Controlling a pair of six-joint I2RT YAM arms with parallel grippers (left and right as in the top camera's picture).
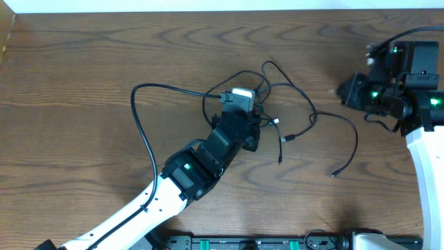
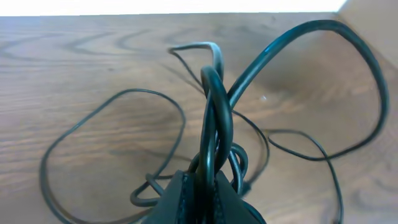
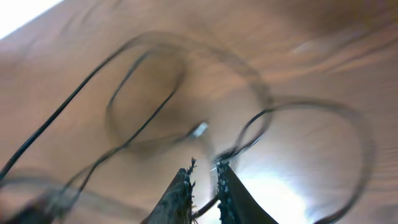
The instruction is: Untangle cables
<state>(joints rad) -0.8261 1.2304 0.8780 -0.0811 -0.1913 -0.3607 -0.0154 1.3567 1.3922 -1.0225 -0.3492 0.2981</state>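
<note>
The cables lie as a loose tangle of thin black loops at mid-table, with small plug ends trailing to the front right. My left gripper is at the tangle's left side. In the left wrist view it is shut on thick-looking black strands that rise between the fingers, and a pale strand curves behind them. My right gripper hovers right of the tangle. In the blurred right wrist view its jaws stand a little apart, with a thin black strand crossing low between them.
A long black wire loops from the left wrist out to the left and back to the arm. The right arm's body fills the far right corner. A black rail runs along the front edge.
</note>
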